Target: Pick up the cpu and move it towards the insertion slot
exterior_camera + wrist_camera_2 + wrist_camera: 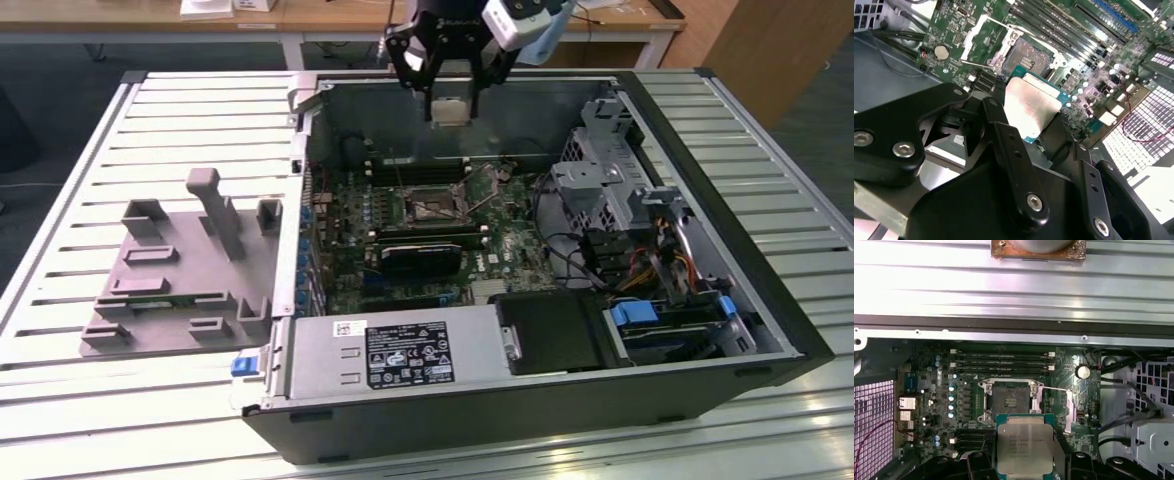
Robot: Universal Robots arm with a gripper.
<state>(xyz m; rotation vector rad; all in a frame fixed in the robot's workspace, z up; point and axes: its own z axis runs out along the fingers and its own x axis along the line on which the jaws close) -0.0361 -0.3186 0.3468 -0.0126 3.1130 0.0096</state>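
This looked like a lab or workshop: an open computer case (534, 300) lay on a slatted metal desk (160, 110), a grey parts holder (180, 265) beside it, wooden desks (320, 18) behind.

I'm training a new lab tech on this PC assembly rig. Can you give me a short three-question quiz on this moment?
1. True or false: the end effector holds the cpu in the air above the open computer case.
2. In the first wrist view, the insertion slot is: A) covered by a heatsink, B) open and empty, C) already holding a chip.
3. Which side of the chip faces the camera in the second wrist view?

Key
1. True.
2. B: the frame is open, with a dark centre.
3. Its silvery metal top.
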